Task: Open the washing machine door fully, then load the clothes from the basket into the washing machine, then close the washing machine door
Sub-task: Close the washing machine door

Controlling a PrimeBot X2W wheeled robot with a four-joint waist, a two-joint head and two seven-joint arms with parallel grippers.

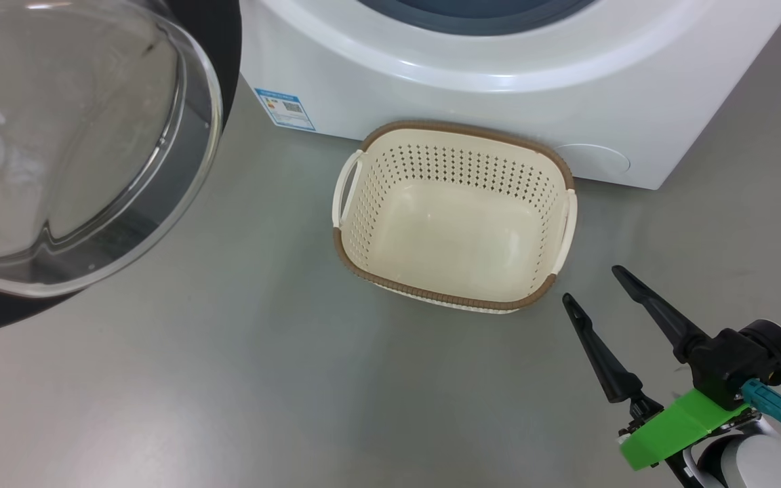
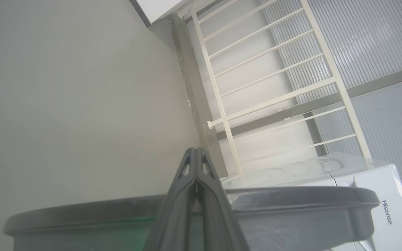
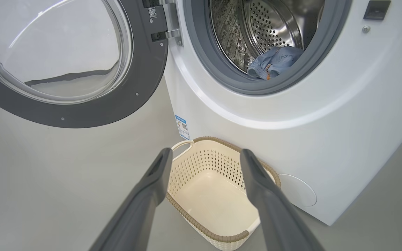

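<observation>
While the white washing machine [image 3: 326, 122] is seen beyond the right gripper [image 3: 206, 153], its steel drum [image 3: 274, 24] is exposed above the fingertips, and the black-ringed washing machine door [image 3: 82, 115] is swung wide, up and to the left of them. The cream perforated basket [image 3: 215, 209], brown-rimmed and empty, is framed between the widely parted fingers, by which nothing is held. Light-blue clothes [image 3: 274, 62] are lodged at the drum's mouth. The left gripper [image 2: 195, 150] is pressed together on nothing, a white railing [image 2: 274, 87] beyond it.

"Hisense", grey letters, on white front panel of washing machine [image 2: 400, 195]. Blue label sticker [image 1: 285, 109] at its lower corner has a QR code, print too small to read. Small sticker [image 3: 152, 13] on washing machine door [image 3: 145, 80] near hinge: illegible.
</observation>
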